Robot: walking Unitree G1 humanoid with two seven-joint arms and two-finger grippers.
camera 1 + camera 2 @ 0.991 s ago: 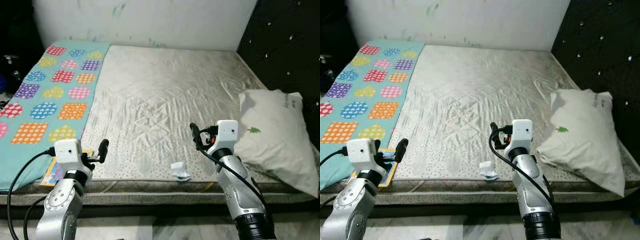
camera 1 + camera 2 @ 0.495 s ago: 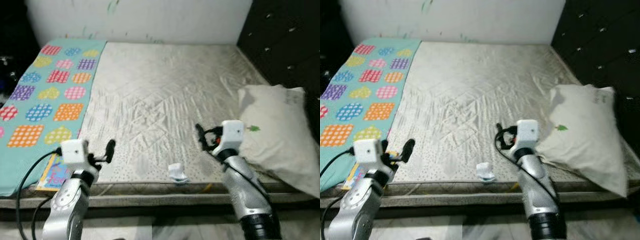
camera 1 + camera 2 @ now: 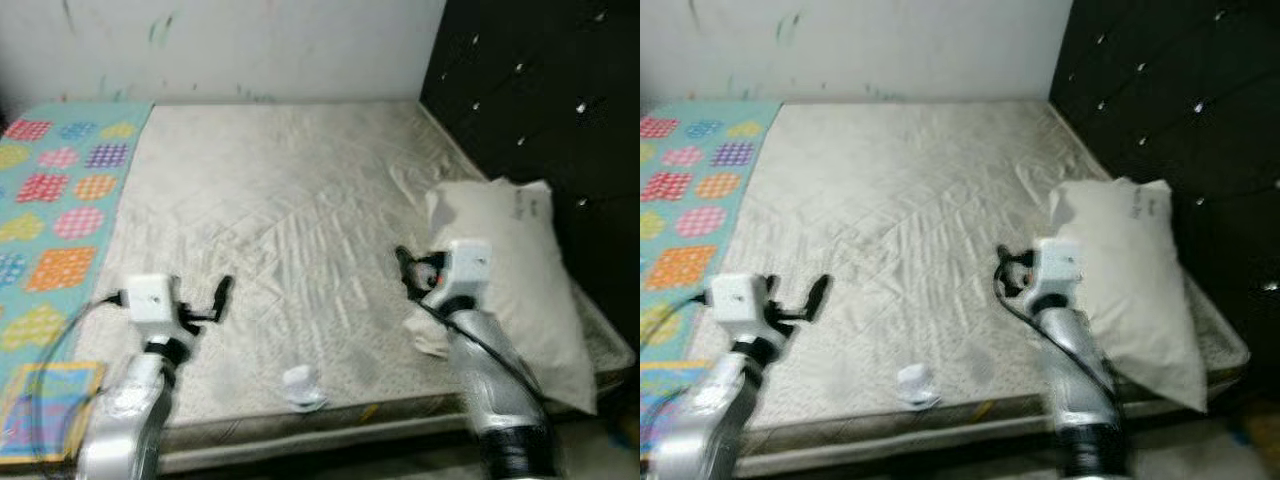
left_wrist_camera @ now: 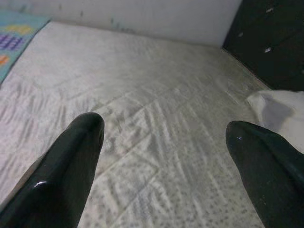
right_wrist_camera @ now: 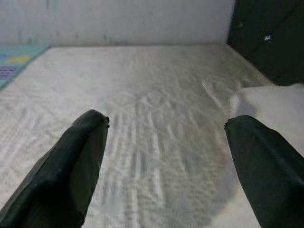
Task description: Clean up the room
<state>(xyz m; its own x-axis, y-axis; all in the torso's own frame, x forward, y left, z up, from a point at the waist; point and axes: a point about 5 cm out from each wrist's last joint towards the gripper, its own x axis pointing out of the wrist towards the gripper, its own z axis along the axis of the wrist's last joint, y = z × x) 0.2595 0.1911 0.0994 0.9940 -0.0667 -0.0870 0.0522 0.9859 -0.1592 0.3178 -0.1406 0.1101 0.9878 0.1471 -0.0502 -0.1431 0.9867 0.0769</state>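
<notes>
A crumpled white scrap of paper (image 3: 301,387) lies on the grey mattress (image 3: 280,220) near its front edge. A white pillow (image 3: 510,280) lies at the mattress's right side. My left gripper (image 3: 222,296) is held over the front left of the mattress, to the left of the scrap. My right gripper (image 3: 405,268) hovers just left of the pillow. Both are open with nothing between the fingers; the wrist views show bare mattress (image 4: 161,137) between the left fingers (image 4: 61,175) and the pillow's corner (image 5: 266,104) by the right fingers (image 5: 71,166).
A teal blanket with coloured dotted squares (image 3: 60,200) covers the bed's left strip, with a picture book (image 3: 45,410) on its front end. A black studded headboard (image 3: 540,90) stands along the right. A white wall (image 3: 230,45) backs the bed.
The whole picture has swung: the camera turned right, so the blanket slid left and the pillow and headboard came toward the middle. Both grippers stay open and empty.
</notes>
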